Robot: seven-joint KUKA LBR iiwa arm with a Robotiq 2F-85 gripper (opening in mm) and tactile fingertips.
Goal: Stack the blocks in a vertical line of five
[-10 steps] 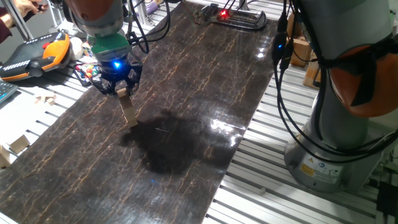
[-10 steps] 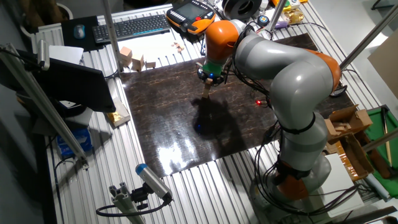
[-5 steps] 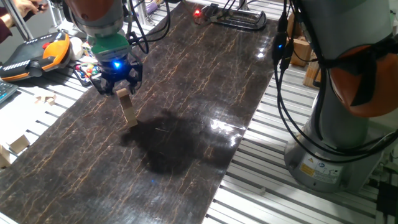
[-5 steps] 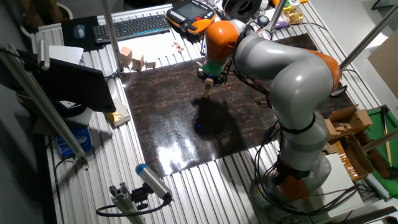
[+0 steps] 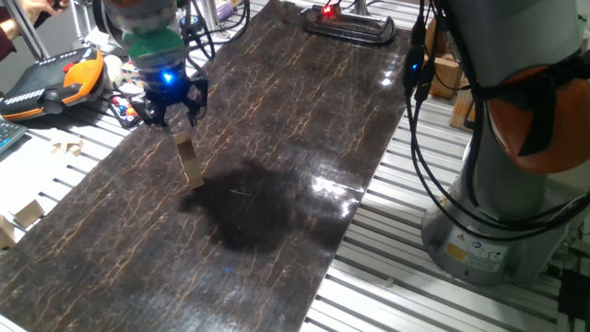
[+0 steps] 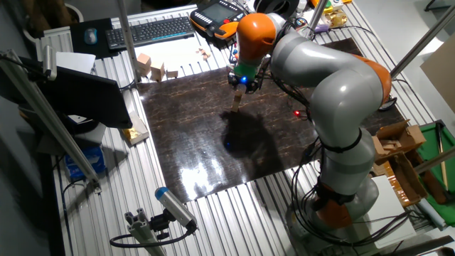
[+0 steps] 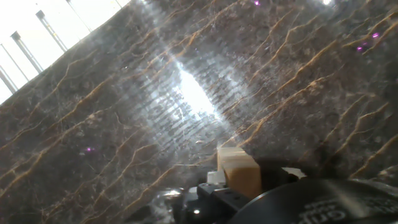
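Hand (image 5: 171, 118) now raised clear above the blocks (image 5: 189, 160) stack, fingers apart, pointing down.

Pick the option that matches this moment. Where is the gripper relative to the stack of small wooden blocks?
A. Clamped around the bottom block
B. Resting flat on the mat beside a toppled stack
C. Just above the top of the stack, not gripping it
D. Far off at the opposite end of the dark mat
C: the gripper hangs just above the upright stack, with a gap showing over the top block.
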